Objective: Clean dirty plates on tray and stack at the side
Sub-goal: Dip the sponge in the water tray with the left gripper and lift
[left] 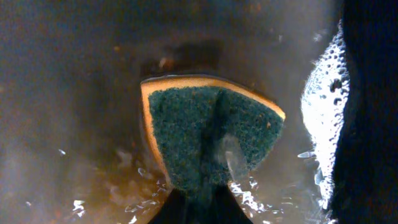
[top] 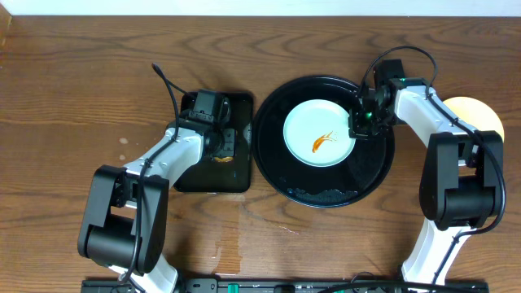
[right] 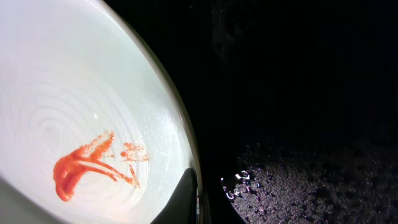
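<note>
A pale mint-white plate (top: 319,130) with an orange sauce smear (right: 81,168) lies in the large round black tray (top: 273,159). My right gripper (top: 361,126) is shut on the plate's right rim; in the right wrist view (right: 200,205) one finger lies on the plate (right: 62,93) and the other outside its edge over the tray (right: 298,93). My left gripper (top: 224,146) is shut on a green-and-yellow sponge (left: 211,134), held down in soapy water. A pale yellow plate (top: 480,114) lies at the far right, partly hidden by my right arm. I see no third plate.
The sponge sits in a smaller rectangular black tray (top: 244,102) left of the round tray, with brownish water and foam (left: 323,93). Wet foam specks (top: 326,194) lie on the round tray's near side. The table (top: 81,81) is dark wood.
</note>
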